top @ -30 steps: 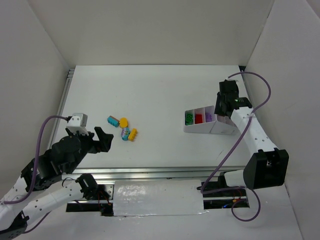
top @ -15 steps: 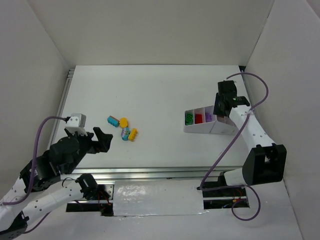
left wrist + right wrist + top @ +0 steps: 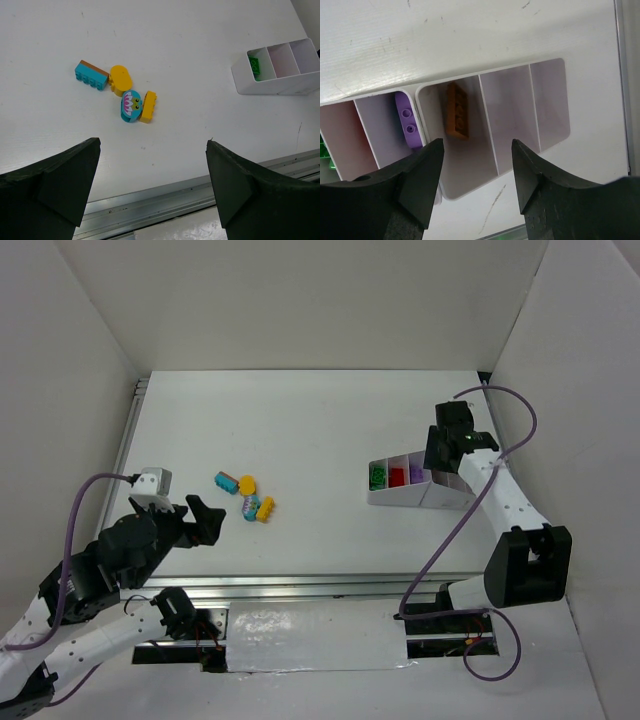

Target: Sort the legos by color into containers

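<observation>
Moved since a second ago: right arm's elbow housing, drawn slightly inward; right claw's jaws, now parted.

1. Left gripper (image 3: pixel 152 144): spread wide, empty, over the near table edge, short of the loose pieces.
2. Loose legos: teal brick (image 3: pixel 91 75) touching yellow round piece (image 3: pixel 120 80); teal face piece (image 3: pixel 131 105) touching yellow brick (image 3: pixel 148 106).
3. Tray (image 3: pixel 420 498): green brick (image 3: pixel 256 66) and purple brick (image 3: pixel 409 122) each in their own compartment.
4. Right gripper (image 3: pixel 477 145): released, above the tray. Orange-brown brick (image 3: pixel 456 110) lies flat in the compartment just beside the purple one, clear of both fingers.

Handling note: the drop looks complete. Lift the right claw straight up, clear of the thin walls. With the left, take the outlying teal brick first, so the neighbours stay put.
</observation>
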Controlling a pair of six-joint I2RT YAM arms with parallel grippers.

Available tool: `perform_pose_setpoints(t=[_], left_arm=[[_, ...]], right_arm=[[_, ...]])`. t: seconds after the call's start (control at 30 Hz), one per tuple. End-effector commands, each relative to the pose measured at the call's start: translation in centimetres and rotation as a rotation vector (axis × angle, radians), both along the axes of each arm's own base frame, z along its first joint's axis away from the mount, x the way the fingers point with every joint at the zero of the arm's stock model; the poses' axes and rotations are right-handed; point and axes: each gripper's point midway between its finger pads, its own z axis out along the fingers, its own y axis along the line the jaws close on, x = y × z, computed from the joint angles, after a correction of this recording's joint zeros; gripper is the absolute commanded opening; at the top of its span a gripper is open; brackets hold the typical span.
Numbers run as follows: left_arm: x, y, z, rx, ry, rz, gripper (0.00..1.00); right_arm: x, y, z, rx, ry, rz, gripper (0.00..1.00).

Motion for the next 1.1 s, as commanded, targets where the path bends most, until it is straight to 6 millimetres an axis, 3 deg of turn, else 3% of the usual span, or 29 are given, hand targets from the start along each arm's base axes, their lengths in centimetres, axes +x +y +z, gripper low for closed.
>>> perform_pose_setpoints(t=[0.0,0.2,0.33,0.47,0.5,0.53,0.57,0.63,0.7,0.73,0.8,0.83,0.93,1.0,1.07], left_arm=[[0.2,-0.3,0.8,-0.015,-0.038,-0.013,1.00],[0.3,-0.3,0.9,-0.016,-0.036,-0.004,1.00],[1.0,0.1,0.4,0.005,-0.002,0.064,1.00],[2.3,1.0,-0.6,0.047,0.092,0.240,1.00],[2.5,1.4,-0.8,0.064,0.099,0.280,1.00],[2.8,1.4,-0.9,0.073,0.109,0.306,1.00],[3.3,1.0,-1.1,0.064,0.131,0.350,0.99],[4.1,1.6,-1.4,0.065,0.155,0.451,1.00],[5.8,0.6,-2.2,0.078,0.218,0.491,1.00],[7.2,2.2,-2.4,0.062,0.249,0.570,1.00],[9.9,2.7,-4.6,0.021,0.344,0.595,1.00],[12.2,3.4,-6.3,-0.065,0.408,0.601,0.99],[15.7,4.7,-8.9,-0.136,0.483,0.673,1.00],[17.2,4.8,-10.3,-0.135,0.527,0.705,0.97],[19.3,4.0,-12.6,-0.119,0.588,0.693,0.93]], right_arm=[[0.5,0.9,1.2,0.038,-0.056,0.021,0.65],[0.4,1.0,2.9,0.057,-0.106,0.006,0.64],[-0.4,2.9,6.3,0.140,-0.217,0.055,0.70],[-1.5,2.3,9.2,0.127,-0.304,0.017,0.75],[-1.6,2.4,9.7,0.137,-0.318,0.013,0.79],[-2.0,2.7,10.7,0.152,-0.349,0.021,0.95],[-2.2,3.7,11.3,0.200,-0.366,0.047,1.00],[-2.7,6.0,12.7,0.276,-0.412,0.121,1.00],[-3.7,8.8,13.7,0.379,-0.441,0.210,1.00],[-3.9,10.5,14.5,0.420,-0.469,0.267,1.00],[-5.3,13.3,15.0,0.506,-0.473,0.355,1.00],[-5.6,14.5,15.2,0.531,-0.480,0.389,1.00],[-8.6,20.0,14.6,0.628,-0.411,0.563,1.00],[-9.8,22.0,14.4,0.671,-0.395,0.639,1.00],[-11.0,23.6,12.3,0.716,-0.350,0.690,1.00]])
